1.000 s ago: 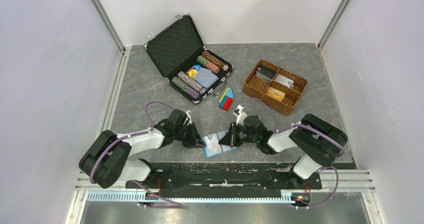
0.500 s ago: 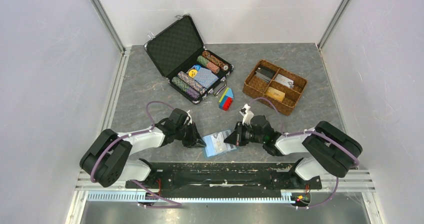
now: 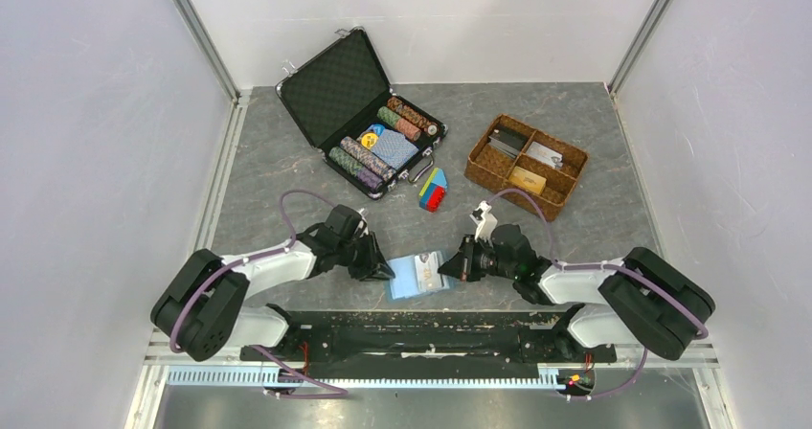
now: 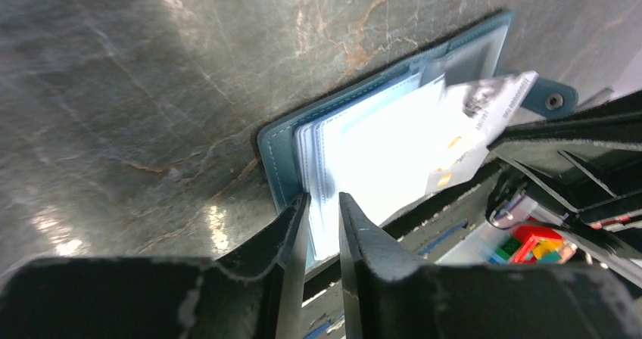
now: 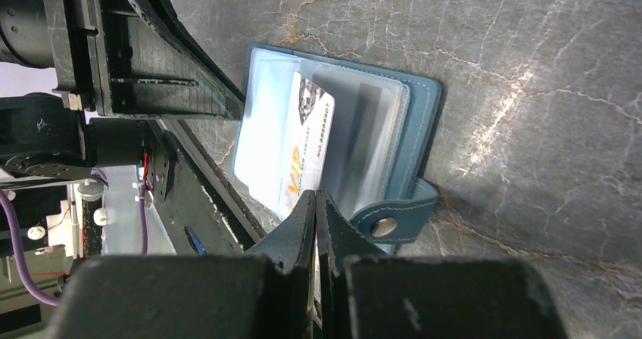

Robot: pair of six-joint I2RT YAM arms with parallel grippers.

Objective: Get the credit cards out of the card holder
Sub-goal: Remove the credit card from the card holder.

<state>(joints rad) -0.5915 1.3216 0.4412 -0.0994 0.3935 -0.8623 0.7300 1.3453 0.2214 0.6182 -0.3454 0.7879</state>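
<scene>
**Right claw clenched on a card at the open holder**

I am looking down at the card holder [image 3: 418, 276], which is lying open and flat on the grey table [image 3: 287, 161], near the front edge and between the two arms. The right gripper [image 5: 316, 197] is reaching in from the holder's right side with its jaws pressed together. It is pinching the near end of a pale credit card [image 5: 306, 146] with orange lettering. That card is lying askew across the clear sleeves, within the holder's outline. I cannot tell whether its far end is sitting inside a pocket.

The left gripper [image 4: 322, 203] is sitting at the opposite edge of the holder. Its fingers are standing a little apart with the edge of the clear sleeves between them. I cannot tell whether they are squeezing the sleeves or only straddling them.

Farther back on the table, an open black chip case [image 3: 335, 89] is lying on the left and a wicker tray [image 3: 482, 166] on the right. A small stack of coloured blocks [image 3: 433, 191] is sitting between them. All three are well apart from the holder.
</scene>
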